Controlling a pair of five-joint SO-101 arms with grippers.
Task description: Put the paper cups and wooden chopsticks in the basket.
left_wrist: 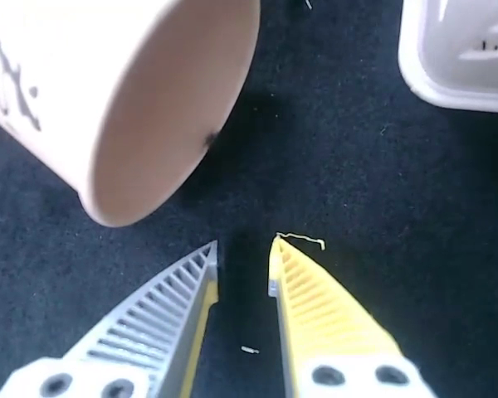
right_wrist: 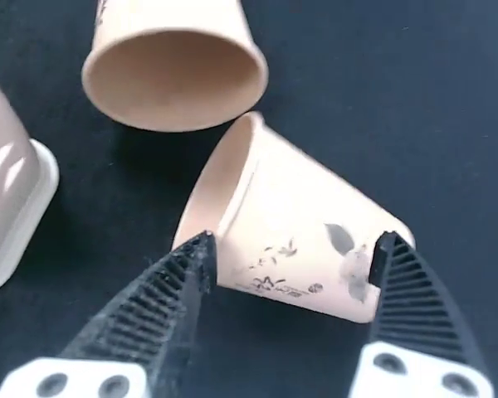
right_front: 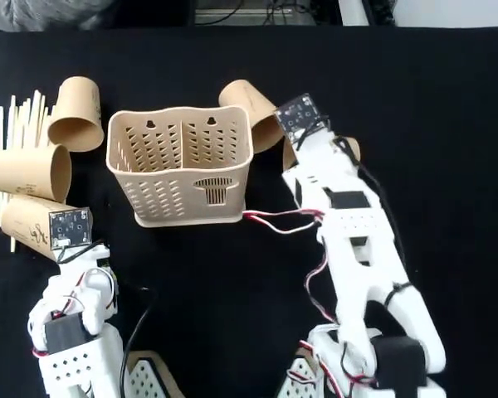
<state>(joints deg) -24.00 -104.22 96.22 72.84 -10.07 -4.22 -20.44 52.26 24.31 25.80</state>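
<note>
Well, right end effector (right_wrist: 297,242) spread wide, paper cup (right_wrist: 290,207) (on its side) between its jaws.

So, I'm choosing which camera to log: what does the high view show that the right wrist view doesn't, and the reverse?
High view adds: the wooden chopsticks, three cups left of the basket, and the whole basket. Right wrist view adds: the right gripper, open, with a finger on each side of a lying printed cup. Shared: the basket and the cup lying at its corner.
</note>
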